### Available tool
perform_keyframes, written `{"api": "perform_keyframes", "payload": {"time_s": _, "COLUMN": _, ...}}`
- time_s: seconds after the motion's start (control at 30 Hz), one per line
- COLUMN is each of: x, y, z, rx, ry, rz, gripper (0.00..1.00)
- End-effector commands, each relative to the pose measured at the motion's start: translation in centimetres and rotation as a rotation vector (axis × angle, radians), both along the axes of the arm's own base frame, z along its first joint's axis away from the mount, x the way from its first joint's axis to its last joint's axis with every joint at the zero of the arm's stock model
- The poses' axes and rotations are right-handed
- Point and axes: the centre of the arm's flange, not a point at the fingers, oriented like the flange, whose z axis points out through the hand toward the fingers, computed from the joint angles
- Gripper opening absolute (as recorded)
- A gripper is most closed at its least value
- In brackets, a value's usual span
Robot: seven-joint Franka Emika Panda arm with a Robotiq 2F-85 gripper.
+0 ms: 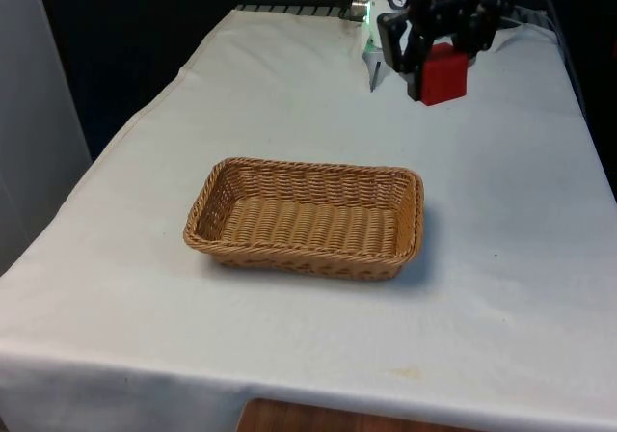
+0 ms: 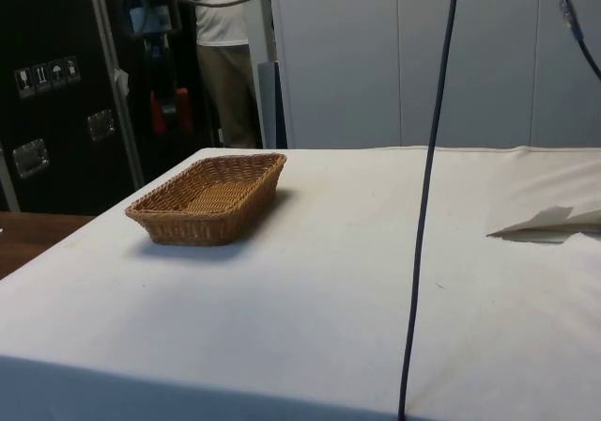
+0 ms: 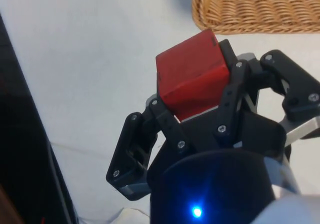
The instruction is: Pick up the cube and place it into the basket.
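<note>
Across the side view, a thin black cable (image 2: 427, 195) hung top to bottom just right of centre, in front of the white tablecloth (image 2: 376, 280); a folded piece of paper (image 2: 549, 224) lay at the right edge of that frame. At upper left of the side view stood a person (image 2: 225, 54) in a white top and tan trousers, behind the table, beside a dark cabinet (image 2: 47, 111). Between gripper and basket lay bare cloth. Held aloft at the upper right of the front view was the black gripper (image 1: 439, 41), fingers clamped on the cube (image 1: 443, 75), clear of the table. In the side view sat the same red cube (image 2: 171, 111) at upper left, hanging above and nearer the camera than the basket (image 2: 208, 198). Seen close in the wrist view, gripper (image 3: 200, 119) gripped the cube (image 3: 192, 79) from two sides: a solid red block, plain flat faces, slightly tilted, edges sharp. Wicker basket (image 1: 307, 218) rested at the centre of the front view, rectangular, tan, shallow, with a corner of its woven rim (image 3: 255, 9) showing near the cube in the wrist view.
</note>
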Motion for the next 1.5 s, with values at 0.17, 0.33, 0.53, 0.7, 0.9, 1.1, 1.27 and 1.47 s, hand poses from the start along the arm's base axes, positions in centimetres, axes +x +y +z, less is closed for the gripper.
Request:
{"api": "perform_keyframes", "payload": {"time_s": 0.17, "x": 0.0, "y": -1.1, "z": 0.0, "rx": 0.003, "ry": 0.003, "rz": -0.035, "gripper": 0.03}}
{"api": "perform_keyframes", "payload": {"time_s": 0.33, "x": 0.1, "y": -1.5, "z": -0.1, "rx": 0.001, "ry": 0.004, "rz": -0.062, "gripper": 0.03}}
{"api": "perform_keyframes", "payload": {"time_s": 0.53, "x": 0.1, "y": -1.9, "z": -0.1, "rx": -0.002, "ry": 0.003, "rz": -0.105, "gripper": 0.03}}
{"api": "perform_keyframes", "payload": {"time_s": 0.7, "x": 0.1, "y": -1.9, "z": -0.2, "rx": -0.003, "ry": 0.005, "rz": -0.131, "gripper": 0.03}}
{"api": "perform_keyframes", "payload": {"time_s": 0.9, "x": 0.2, "y": -2.0, "z": -0.5, "rx": -0.005, "ry": 0.008, "rz": -0.178, "gripper": 0.03}}
{"api": "perform_keyframes", "payload": {"time_s": 1.1, "x": 0.2, "y": -2.1, "z": -0.6, "rx": -0.007, "ry": 0.009, "rz": -0.217, "gripper": 0.03}}
{"api": "perform_keyframes", "payload": {"time_s": 1.27, "x": 0.2, "y": -2.2, "z": -0.9, "rx": -0.010, "ry": 0.012, "rz": -0.242, "gripper": 0.03}}
{"api": "perform_keyframes", "payload": {"time_s": 1.47, "x": 0.2, "y": -2.9, "z": -1.0, "rx": -0.015, "ry": 0.014, "rz": -0.272, "gripper": 0.03}}
